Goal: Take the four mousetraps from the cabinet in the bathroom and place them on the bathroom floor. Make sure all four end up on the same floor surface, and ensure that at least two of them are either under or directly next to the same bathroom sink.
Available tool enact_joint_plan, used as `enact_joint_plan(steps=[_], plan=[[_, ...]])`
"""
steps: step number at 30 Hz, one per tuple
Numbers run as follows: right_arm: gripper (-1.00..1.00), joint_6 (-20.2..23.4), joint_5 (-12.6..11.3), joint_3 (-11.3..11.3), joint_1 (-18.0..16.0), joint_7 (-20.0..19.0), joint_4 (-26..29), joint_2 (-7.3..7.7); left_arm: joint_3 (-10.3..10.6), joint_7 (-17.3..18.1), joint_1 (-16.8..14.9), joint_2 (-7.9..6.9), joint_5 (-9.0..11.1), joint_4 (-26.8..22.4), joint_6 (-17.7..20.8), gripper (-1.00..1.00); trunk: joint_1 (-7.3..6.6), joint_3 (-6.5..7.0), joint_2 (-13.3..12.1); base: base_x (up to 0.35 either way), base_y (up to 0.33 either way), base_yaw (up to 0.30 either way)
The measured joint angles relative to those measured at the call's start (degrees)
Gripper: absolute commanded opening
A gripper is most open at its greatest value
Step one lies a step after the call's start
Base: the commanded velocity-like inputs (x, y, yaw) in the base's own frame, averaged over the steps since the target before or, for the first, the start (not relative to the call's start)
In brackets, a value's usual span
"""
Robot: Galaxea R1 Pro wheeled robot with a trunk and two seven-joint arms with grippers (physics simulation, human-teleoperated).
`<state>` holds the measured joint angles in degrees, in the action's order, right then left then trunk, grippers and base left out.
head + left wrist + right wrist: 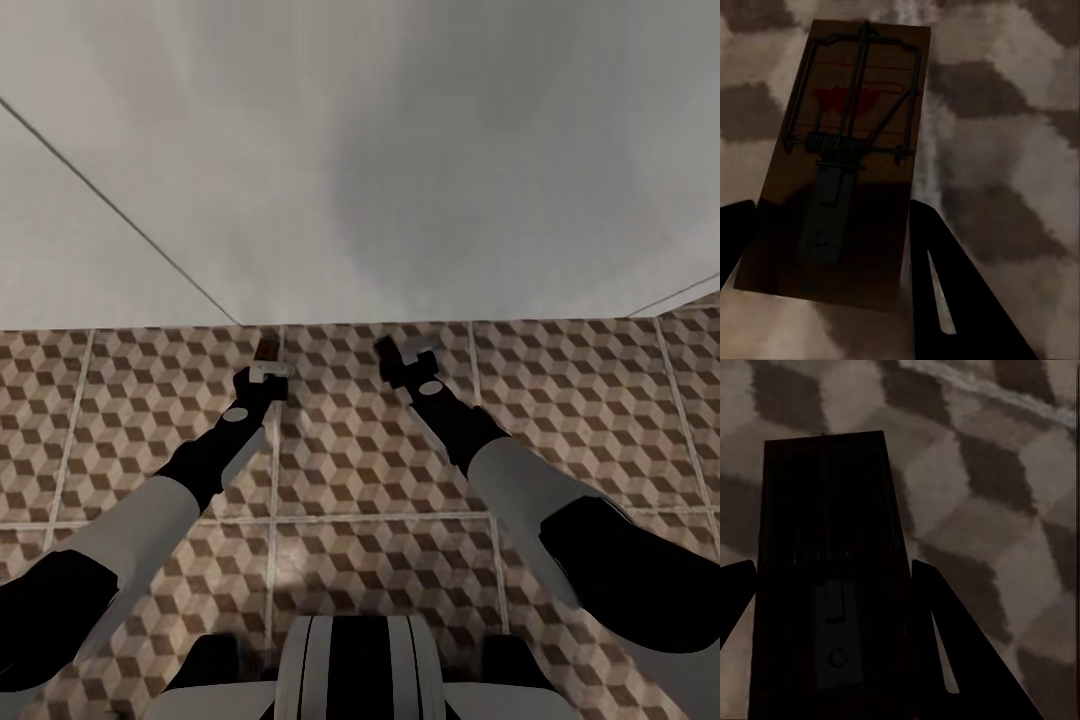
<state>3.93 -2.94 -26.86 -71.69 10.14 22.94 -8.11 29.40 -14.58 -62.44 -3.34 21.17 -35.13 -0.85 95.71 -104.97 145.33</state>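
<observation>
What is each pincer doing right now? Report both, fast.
Left pincer: shut on a flat brown wooden mousetrap with dark wire and a red spot.
Right pincer: shut on a second, shadowed flat mousetrap.

Brown/beige/white cube-pattern floor tiles (380,470); brown mousetrap (840,157) w/ red spot.

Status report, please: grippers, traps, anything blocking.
Left gripper shut on a mousetrap. Right gripper shut on another mousetrap. Both over floor. White surface ahead.

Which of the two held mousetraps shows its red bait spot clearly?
The mousetrap in the left gripper: red patch and spring plainly visible. The right gripper's mousetrap looks dark.
</observation>
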Motion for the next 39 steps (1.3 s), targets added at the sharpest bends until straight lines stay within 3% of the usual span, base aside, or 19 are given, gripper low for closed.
enact_joint_plan(steps=[39], plan=[[-1.0, -1.51, 0.0, 0.0, 0.0, -0.1, 0.03, 0.33, 0.0, 0.01, 0.0, 0.05, -0.06, 2.38, -0.14, -1.0, 0.01, 0.0, 0.0, 0.011, -0.007, 0.0]])
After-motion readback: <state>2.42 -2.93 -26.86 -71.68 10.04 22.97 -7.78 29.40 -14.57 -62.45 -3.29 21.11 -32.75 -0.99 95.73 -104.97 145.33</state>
